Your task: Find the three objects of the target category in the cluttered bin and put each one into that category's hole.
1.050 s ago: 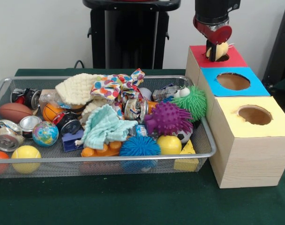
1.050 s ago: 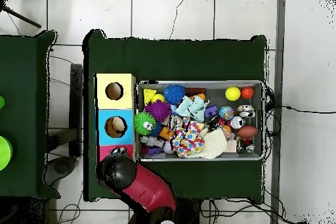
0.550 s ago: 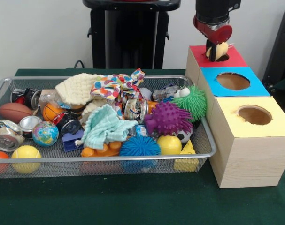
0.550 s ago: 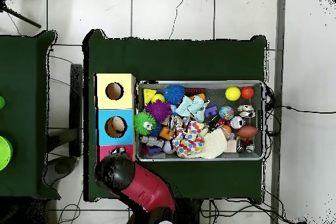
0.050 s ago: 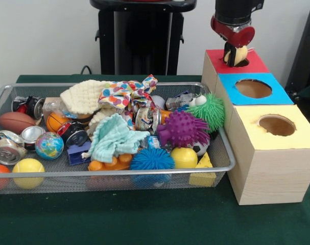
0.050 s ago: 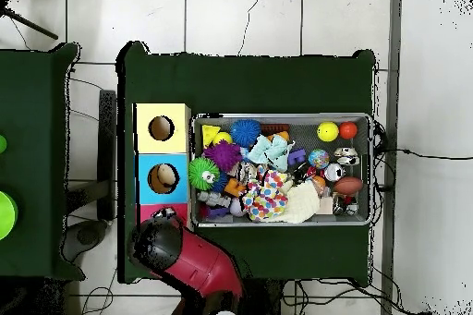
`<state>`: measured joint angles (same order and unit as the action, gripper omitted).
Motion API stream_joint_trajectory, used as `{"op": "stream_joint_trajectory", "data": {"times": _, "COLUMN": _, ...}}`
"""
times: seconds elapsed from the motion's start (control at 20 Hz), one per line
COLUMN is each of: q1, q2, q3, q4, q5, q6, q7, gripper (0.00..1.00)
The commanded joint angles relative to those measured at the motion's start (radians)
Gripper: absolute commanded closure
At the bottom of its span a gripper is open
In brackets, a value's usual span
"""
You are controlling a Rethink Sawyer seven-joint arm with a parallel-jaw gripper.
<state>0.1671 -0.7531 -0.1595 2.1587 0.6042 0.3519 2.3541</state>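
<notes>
Front view: the gripper [image 5: 235,55] hangs over the red box [image 5: 249,64], jaws clamped on a pale yellow object [image 5: 240,54] right above its hole. Overhead view: the arm [image 6: 185,260] covers that box; jaws hidden.

The tool [image 5: 235,55] hangs over the red box top [image 5: 246,62], clamped on a pale yellow object [image 5: 240,55]. Beside it stand the blue box [image 5: 257,94] and yellow box [image 5: 277,135]. The mesh bin [image 5: 223,153] is full of balls, cloths and cans.

No text, label, brand or number can be read on anything.
</notes>
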Motion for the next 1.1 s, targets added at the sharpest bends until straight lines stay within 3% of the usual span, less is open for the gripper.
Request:
{"op": "stream_joint_trajectory", "data": {"times": 0.05, "q1": -0.030, "q2": 0.236, "q3": 0.006, "q4": -0.044, "q5": -0.057, "q6": -0.147, "q7": 0.120, "gripper": 1.00}}
{"op": "stream_joint_trajectory", "data": {"times": 0.5, "q1": -0.043, "q2": 0.247, "q3": 0.023, "q4": -0.040, "q5": -0.068, "q6": -0.174, "q7": 0.126, "gripper": 1.00}}
{"op": "stream_joint_trajectory", "data": {"times": 1.1, "q1": -0.013, "q2": 0.256, "q3": -0.012, "q4": -0.059, "q5": -0.082, "q6": -0.174, "q7": 0.135, "gripper": 1.00}}
